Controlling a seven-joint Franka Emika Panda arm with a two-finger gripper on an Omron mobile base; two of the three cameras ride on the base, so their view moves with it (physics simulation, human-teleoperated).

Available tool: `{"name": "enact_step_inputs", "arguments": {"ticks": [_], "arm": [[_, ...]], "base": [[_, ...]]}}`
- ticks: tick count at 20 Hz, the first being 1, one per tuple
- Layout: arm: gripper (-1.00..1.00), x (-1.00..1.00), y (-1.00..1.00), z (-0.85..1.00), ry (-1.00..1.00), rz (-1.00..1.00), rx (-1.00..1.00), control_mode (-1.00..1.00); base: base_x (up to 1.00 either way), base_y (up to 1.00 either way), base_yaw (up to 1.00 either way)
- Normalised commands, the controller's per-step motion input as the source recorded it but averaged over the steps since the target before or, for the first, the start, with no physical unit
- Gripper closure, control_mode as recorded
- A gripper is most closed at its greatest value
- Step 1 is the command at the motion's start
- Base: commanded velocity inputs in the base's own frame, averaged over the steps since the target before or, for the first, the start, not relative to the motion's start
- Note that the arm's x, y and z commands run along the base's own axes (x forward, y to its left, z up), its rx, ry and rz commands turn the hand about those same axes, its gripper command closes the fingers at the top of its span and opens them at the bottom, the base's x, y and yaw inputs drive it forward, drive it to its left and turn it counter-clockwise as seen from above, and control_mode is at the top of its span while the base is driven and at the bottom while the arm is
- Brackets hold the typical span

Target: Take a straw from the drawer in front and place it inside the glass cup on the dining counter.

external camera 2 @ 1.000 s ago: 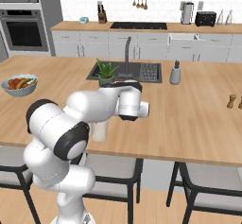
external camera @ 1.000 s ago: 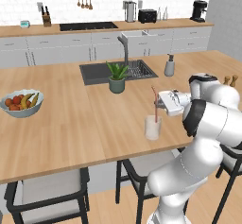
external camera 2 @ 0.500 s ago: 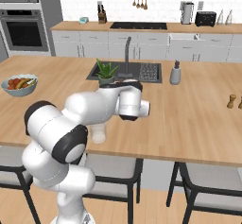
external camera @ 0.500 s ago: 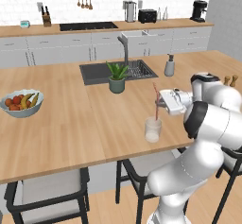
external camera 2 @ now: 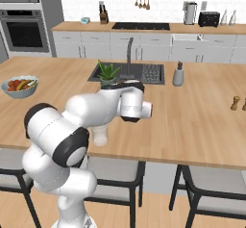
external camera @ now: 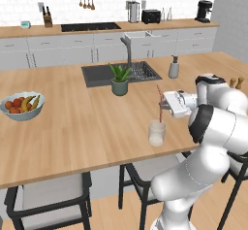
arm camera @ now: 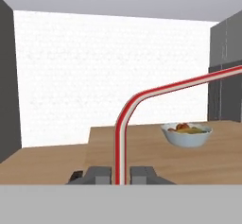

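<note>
Pinching the thin bent red straw (arm camera: 124, 138), gripper (arm camera: 121, 175) above clear cup (external camera: 156, 133).

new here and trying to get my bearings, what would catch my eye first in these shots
The white arm reaches sideways over the dining counter, its gripper shut on a thin red straw held upright above the glass cup near the front edge. The fruit bowl sits at the counter's left, and a potted plant beside the sink.
</note>
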Motion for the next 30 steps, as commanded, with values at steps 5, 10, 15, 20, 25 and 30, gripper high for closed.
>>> {"name": "enact_step_inputs", "arguments": {"ticks": [5, 10, 15, 20, 25, 30], "arm": [[1.00, 0.15, 0.00, -0.28, 0.00, 0.00, 0.00, -1.00], [1.00, 0.17, 0.00, -0.36, 0.00, 0.00, 0.00, -1.00], [1.00, 0.06, 0.00, -0.36, 0.00, 0.00, 0.00, -1.00], [1.00, 0.01, -0.01, -0.29, 0.00, 0.00, 0.00, -1.00], [1.00, 0.09, -0.01, -0.22, 0.00, 0.00, 0.00, -1.00], [1.00, 0.13, 0.00, -0.15, 0.00, 0.00, 0.00, -1.00]], "base": [[0.00, 0.00, 0.00], [0.00, 0.00, 0.00], [0.00, 0.00, 0.00], [0.00, 0.00, 0.00], [0.00, 0.00, 0.00], [0.00, 0.00, 0.00]]}}
